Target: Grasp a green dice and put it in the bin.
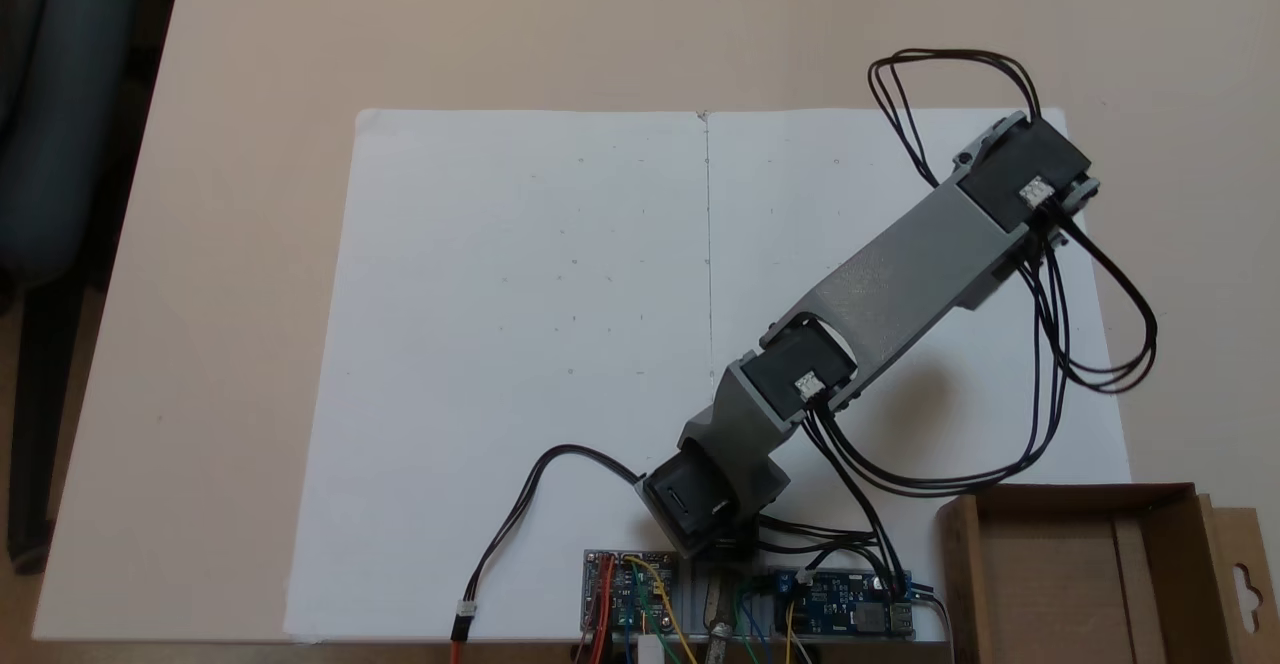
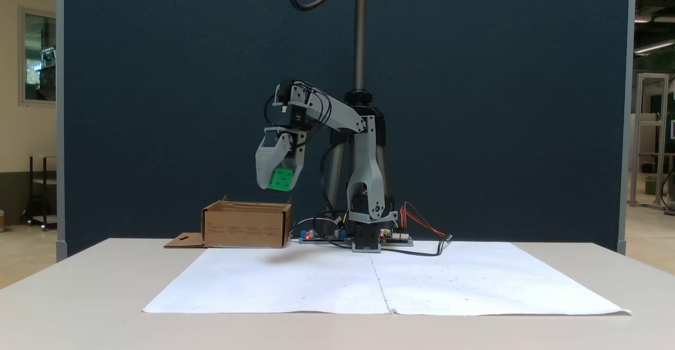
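White paper sheets lie closest to the lens in a fixed view, spread over the beige surface. Behind them, arm base with circuit boards and red wires. Arm rises, elbow bent toward picture left, end effector pointing down, jaws clamped on the green dice, pips visible on its face. Dice held in the air, well in front of the bin and roughly in line with its right-hand wall. Bin sits on the surface at picture left of the base, flap with hang-hole lying flat on its left side. Dark blue partition behind.

Other fixed view, from above: arm stretches diagonally from base at bottom centre to upper right, black cables looping off it. Bin at bottom right corner, interior bare cardboard, flap on its right edge. Circuit boards along bottom edge. Paper sheets cover the middle of the surface.
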You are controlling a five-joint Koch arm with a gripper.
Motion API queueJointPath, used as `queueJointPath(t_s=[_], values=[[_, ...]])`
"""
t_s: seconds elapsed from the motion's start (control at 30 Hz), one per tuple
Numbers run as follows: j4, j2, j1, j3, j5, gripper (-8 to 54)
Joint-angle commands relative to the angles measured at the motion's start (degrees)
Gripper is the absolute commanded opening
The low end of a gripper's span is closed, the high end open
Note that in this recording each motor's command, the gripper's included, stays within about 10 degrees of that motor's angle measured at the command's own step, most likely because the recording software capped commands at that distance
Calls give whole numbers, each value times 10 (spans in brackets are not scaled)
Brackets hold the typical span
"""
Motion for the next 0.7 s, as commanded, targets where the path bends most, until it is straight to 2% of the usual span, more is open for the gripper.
queueJointPath(t_s=[0.0,0.3,0.63,0.67], values=[[30,0,93,-25,-96,116],[-36,-25,400,-26,-169,116],[-62,-69,474,-32,-175,116],[-72,-71,473,-32,-174,151]])
